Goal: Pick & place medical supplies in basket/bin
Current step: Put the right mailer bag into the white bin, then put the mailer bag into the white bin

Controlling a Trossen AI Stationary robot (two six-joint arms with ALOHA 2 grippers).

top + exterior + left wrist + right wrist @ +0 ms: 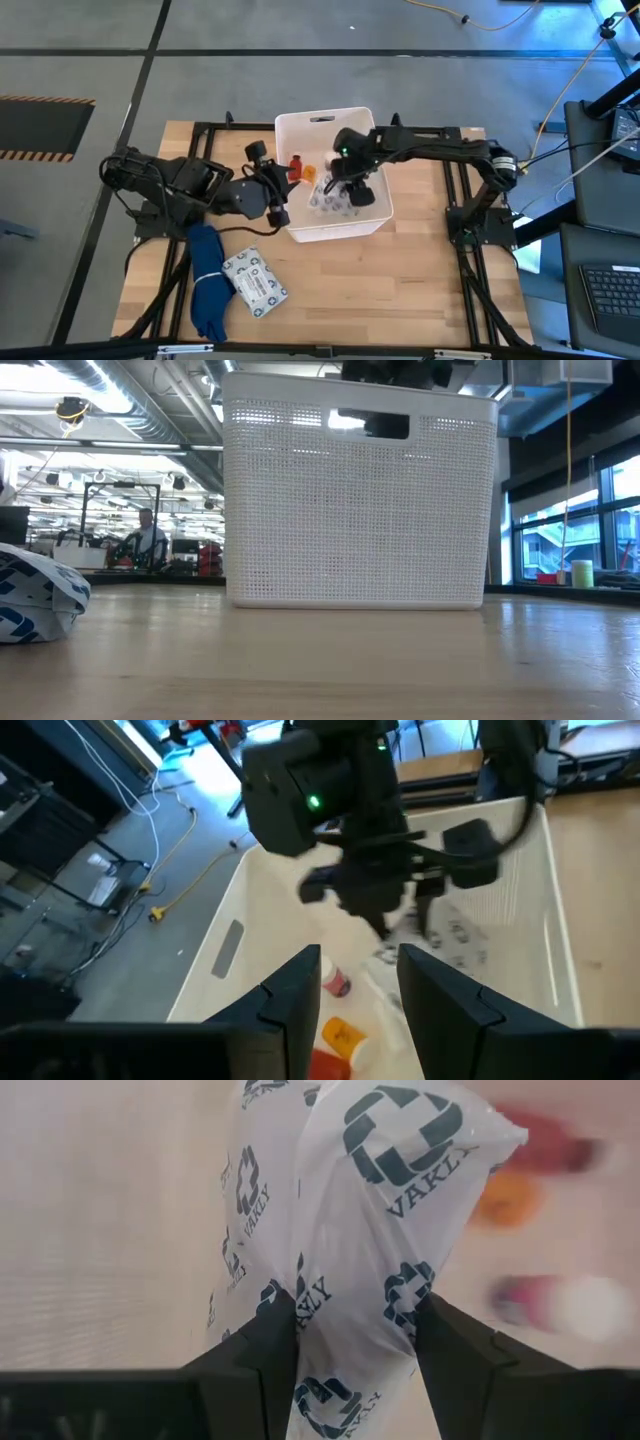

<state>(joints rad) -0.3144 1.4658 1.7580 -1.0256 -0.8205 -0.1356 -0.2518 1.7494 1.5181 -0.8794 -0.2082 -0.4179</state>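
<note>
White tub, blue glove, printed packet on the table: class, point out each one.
white tub [325, 231], high view, near wall.
blue glove [207, 277], high view, middle.
printed packet [255, 281], high view, centre.

White bin [360, 510] stands on the table [320, 660] (packet [40, 598] well left).

My wooden table [400, 270] carries the white bin [372, 226], which stands directly below my right claw [352, 188] and just beside my left claw [277, 190], on its right. Nearer the table's front edge than my left claw, a printed white packet [255, 282] lies flat on the wood, and a blue cloth [207, 280] lies stretched out just beside it, touching its outer side.
</note>
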